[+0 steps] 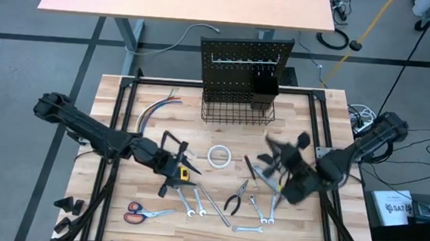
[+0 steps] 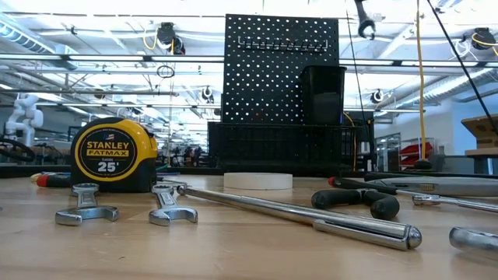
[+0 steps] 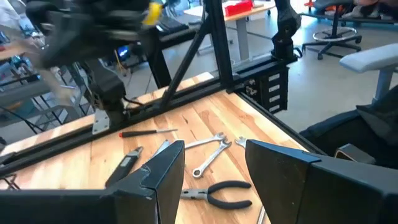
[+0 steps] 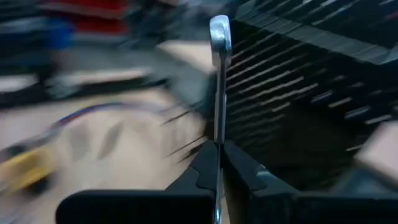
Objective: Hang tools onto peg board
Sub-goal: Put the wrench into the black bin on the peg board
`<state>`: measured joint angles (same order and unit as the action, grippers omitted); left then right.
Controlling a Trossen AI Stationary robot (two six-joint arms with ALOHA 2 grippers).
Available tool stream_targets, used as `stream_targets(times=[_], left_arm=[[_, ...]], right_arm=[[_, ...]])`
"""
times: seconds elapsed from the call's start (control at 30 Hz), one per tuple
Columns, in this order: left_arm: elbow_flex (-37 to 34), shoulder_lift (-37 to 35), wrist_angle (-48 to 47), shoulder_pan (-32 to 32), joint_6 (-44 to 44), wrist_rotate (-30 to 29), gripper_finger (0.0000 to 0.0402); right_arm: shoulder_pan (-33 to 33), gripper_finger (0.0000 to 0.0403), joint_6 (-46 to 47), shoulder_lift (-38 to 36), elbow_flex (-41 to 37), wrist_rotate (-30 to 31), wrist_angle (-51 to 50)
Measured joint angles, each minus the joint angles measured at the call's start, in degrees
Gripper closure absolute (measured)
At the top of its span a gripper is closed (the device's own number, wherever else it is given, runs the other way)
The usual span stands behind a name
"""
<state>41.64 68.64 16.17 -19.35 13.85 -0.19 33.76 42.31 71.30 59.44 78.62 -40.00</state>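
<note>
Right gripper: fingers pinched on a silver wrench, which we log as standing lengthwise out of the fingertips, free end away from the wrist, toward the dark mesh of the basket. In the high view this gripper sits mid-right of the table, in front of the peg board.

Left gripper: fingers parted, nothing between them. In the high view it hovers left of centre, just beside the tape measure.

Items, largest first:

1. Table, pale wood with a black frame.
2. Peg board, upright at the far edge of the table, hook rail across its top; seen face-on in the low view.
3. Basket, black wire, at the board's foot, with a black cup on its right.
4. Wires, coloured bundle, far left.
5. Scissors, orange handles, near left, blades pointing right.
6. Pliers, black handles, near centre, long axis running away from the front edge.
7. Wrenches, we count several lying flat near the front: one beside the pliers, one lying crosswise.
8. Tape measure, yellow; standing upright in the low view.
9. Tape roll, white, centre, flat.
10. Screwdriver, red handle, lying on the table top.
</note>
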Motion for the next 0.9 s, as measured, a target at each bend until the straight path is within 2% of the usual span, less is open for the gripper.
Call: stream_targets(times=[0.1, 0.27, 0.33, 0.47, 0.57, 0.7, 0.9], left_arm=[[-1.45, -2.25, -0.11, 0.87, -0.02, -0.15, 0.0224], [-3.78, -4.97, 1.1, 2.03, -0.05, -0.5, 0.0224], [-4.69, -5.27, 2.03, 2.4, -0.06, -0.5, 0.0224], [-5.0, -5.35, 2.13, 2.91, -0.06, -0.54, 0.0224], [-5.0, -5.35, 2.13, 2.89, -0.06, -0.52, 0.0224], [-5.0, -5.35, 2.05, 2.84, -0.06, -0.52, 0.0224], [-5.02, -5.35, 0.64, 2.84, -0.09, -0.52, 0.0224]], right_arm=[[-6.05, 0.0403, -3.17, -2.17, 0.0, 2.66, 0.09], [-15.78, 0.0403, -14.37, -4.11, 0.0, 1.93, 5.22], [-19.66, 0.0403, -21.31, -4.92, 0.02, -1.43, 9.82], [-26.28, 0.0403, -36.28, -6.17, 0.02, -15.88, 22.81], [-29.62, 0.0403, -44.04, -6.41, 0.06, -19.06, 31.86], [-33.83, 0.0403, -47.8, -6.44, -0.78, -23.63, 38.13], [-39.39, 0.0403, -48.35, -6.4, -6.93, -27.65, 46.23]])
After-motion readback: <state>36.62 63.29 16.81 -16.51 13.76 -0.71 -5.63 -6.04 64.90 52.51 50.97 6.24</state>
